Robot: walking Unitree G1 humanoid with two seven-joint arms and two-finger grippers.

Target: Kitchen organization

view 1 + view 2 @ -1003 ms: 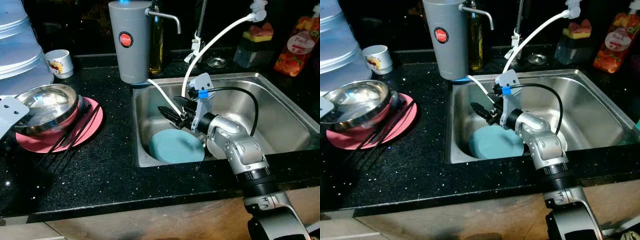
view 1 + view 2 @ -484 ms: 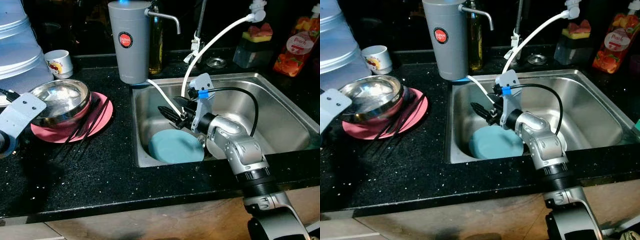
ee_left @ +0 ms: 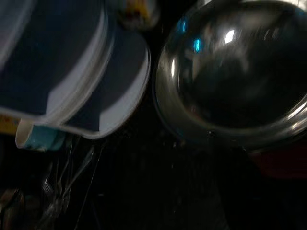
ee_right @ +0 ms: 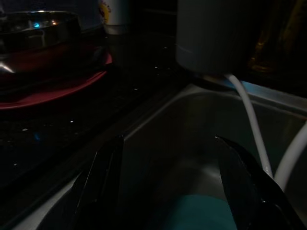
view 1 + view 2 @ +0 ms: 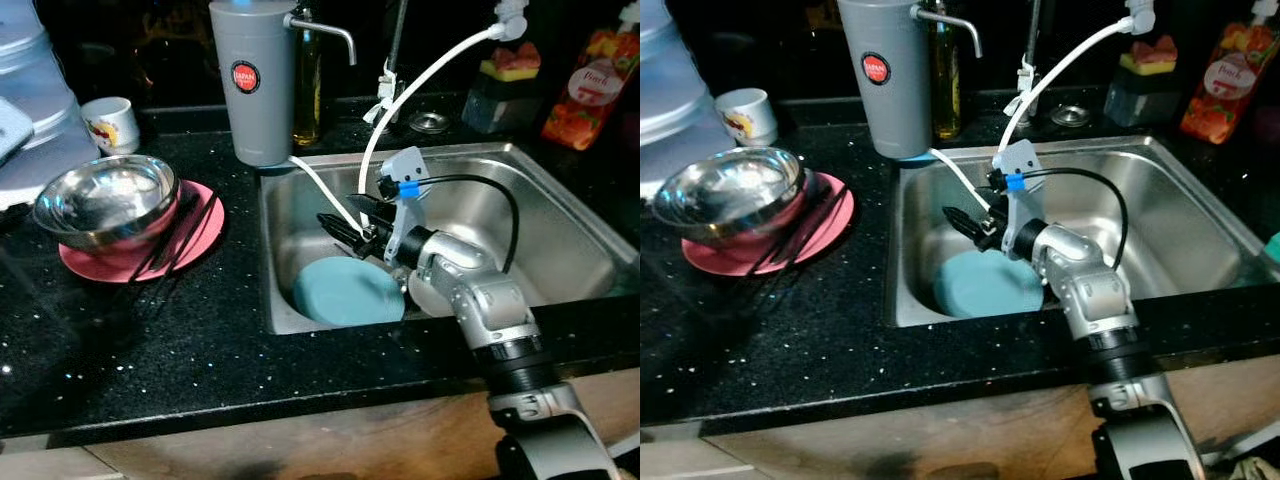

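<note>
On the black speckled countertop (image 5: 200,340), a steel bowl (image 5: 108,200) sits on a pink plate (image 5: 100,262). Right of it, in the steel sink (image 5: 560,230), my right gripper (image 5: 338,228) hangs spread and empty above a teal plate (image 5: 350,292).

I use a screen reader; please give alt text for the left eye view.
The right claw hangs open in the steel sink above a teal plate. On the black counter, a metal bowl sits on a pink plate.
</note>
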